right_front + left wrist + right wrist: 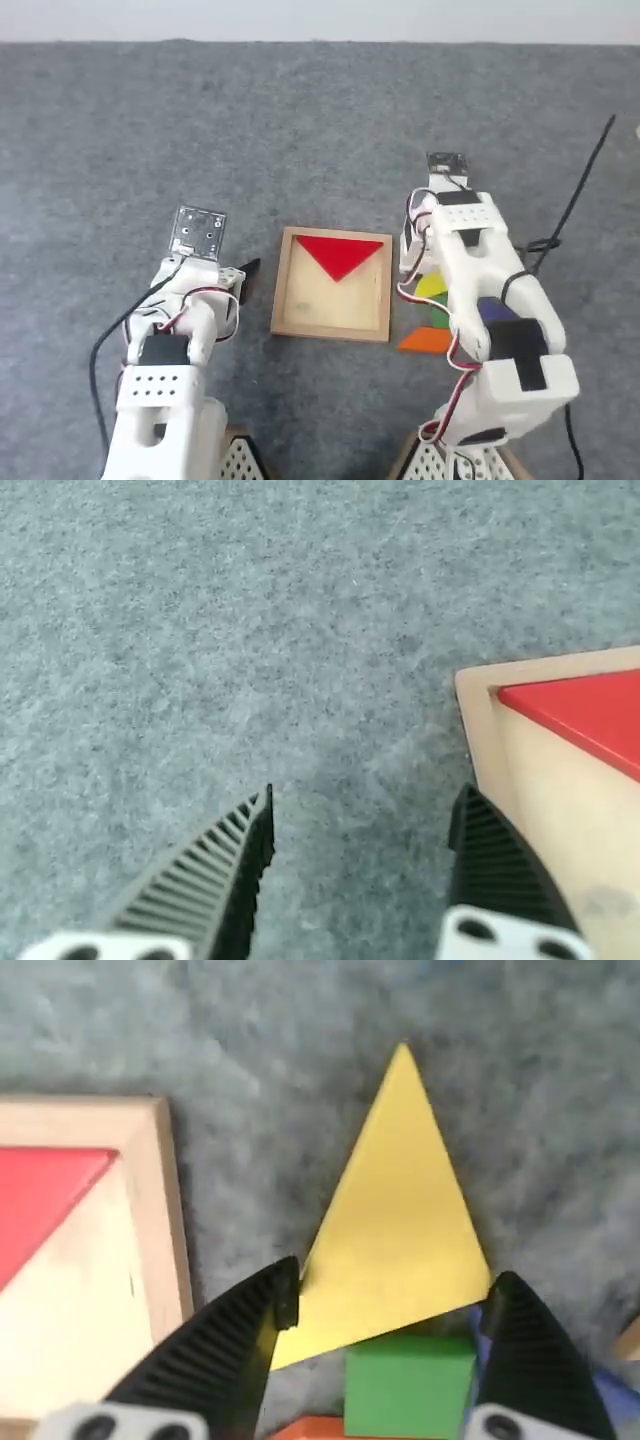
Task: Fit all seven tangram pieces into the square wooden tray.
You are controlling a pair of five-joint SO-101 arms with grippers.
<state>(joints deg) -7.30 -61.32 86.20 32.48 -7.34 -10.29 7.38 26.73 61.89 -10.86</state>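
Observation:
The square wooden tray lies mid-table with a red triangle in its far half. In the right wrist view my right gripper is open, its fingertips straddling the wide end of a yellow triangle just outside the tray's wall. A green square and an orange piece lie close in front of it, on its near side. From above, the yellow, orange and blue pieces peek out beside the right arm. My left gripper is open over bare carpet at the tray's corner.
Grey carpet covers the table all round, with wide free room beyond the tray. A black cable runs off to the far right. The left arm's black finger sits just left of the tray.

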